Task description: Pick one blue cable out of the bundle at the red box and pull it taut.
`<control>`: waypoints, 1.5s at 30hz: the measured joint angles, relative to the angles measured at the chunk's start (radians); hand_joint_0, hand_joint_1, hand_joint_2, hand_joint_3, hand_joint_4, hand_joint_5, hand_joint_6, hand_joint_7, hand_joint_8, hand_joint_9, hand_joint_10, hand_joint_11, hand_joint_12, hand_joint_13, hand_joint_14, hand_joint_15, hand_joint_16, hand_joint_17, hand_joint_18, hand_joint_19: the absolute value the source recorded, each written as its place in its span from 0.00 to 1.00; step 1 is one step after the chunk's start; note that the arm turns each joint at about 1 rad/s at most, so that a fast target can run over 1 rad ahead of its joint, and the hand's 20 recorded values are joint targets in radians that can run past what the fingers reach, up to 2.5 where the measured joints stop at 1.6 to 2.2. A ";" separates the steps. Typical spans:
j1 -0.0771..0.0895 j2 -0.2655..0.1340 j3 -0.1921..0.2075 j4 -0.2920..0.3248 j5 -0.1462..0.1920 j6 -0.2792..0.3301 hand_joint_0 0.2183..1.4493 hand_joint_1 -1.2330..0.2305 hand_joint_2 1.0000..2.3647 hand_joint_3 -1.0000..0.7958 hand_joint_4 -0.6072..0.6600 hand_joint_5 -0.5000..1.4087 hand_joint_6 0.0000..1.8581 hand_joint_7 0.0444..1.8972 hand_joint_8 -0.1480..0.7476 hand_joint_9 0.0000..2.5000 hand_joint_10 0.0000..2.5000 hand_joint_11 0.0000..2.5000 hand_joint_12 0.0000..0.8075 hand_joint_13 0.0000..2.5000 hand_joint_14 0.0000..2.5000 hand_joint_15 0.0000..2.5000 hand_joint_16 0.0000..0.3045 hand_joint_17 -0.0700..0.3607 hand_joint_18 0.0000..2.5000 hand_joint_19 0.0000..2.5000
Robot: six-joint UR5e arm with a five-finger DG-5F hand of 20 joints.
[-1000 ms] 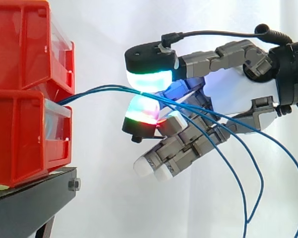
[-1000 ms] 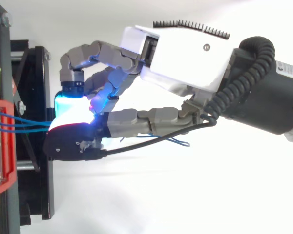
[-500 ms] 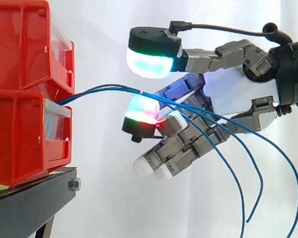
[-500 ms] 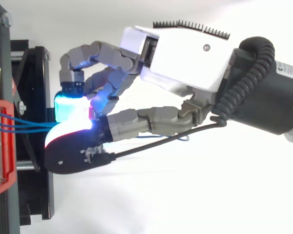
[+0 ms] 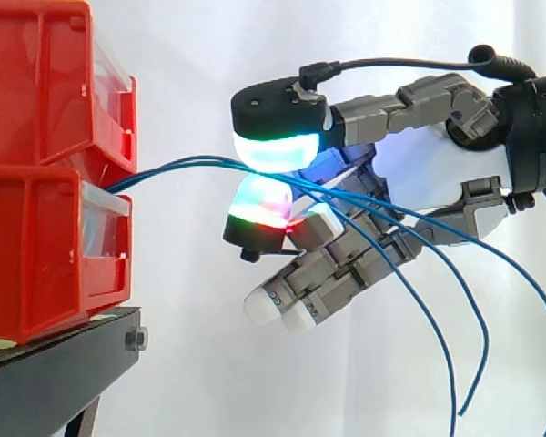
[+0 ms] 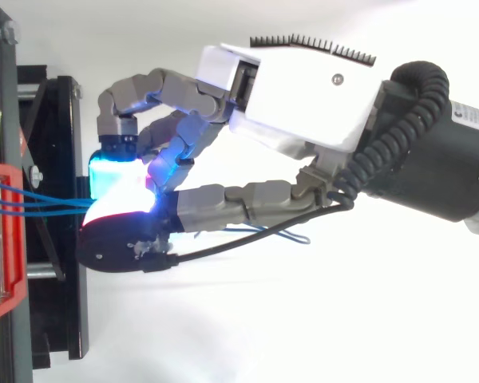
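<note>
Cables first: several thin blue cables [image 5: 182, 166] leave the gap between the two stacked red bins [image 5: 36, 255] and run toward 3 o'clock, packed close together. Past the hand [image 5: 437, 173] they fan apart and droop toward 5 o'clock, hanging loose before the white curtain. The bins rest on a black stand [image 5: 64, 355].

The fingers [image 5: 273, 150] are closed in a pinch on the strands, near the bins at their 3 o'clock. One cyan-green pad bears down from 12 o'clock and a red-and-green pad comes up from 6 o'clock. From above, the same bundle [image 6: 40, 203] enters under the glowing pads. Whether one strand or several sit in the pinch cannot be told, since they lie almost touching there. The remaining fingers fold toward 7 o'clock and seem to take no part in the grip.

The cable looks light, thin and springy, probably with a smooth sheath that could slide through the pads under tension. It should need little force but a firm, flat squeeze. The strands are tightly packed at the pinch point, so neighbours may come along with the chosen one. Further toward 4 o'clock they separate, and a single strand would be easier to take there. Tautening likely means drawing straight toward 3 o'clock, away from the bins. A hard tug might shift the light plastic bins on the stand.
</note>
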 measured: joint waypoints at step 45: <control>0.002 0.000 0.000 -0.004 0.017 0.003 0.26 0.31 0.00 0.31 0.71 0.16 0.47 0.69 0.53 0.36 0.01 0.44 0.54 0.24 0.00 0.11 0.22 0.51 0.19 0.10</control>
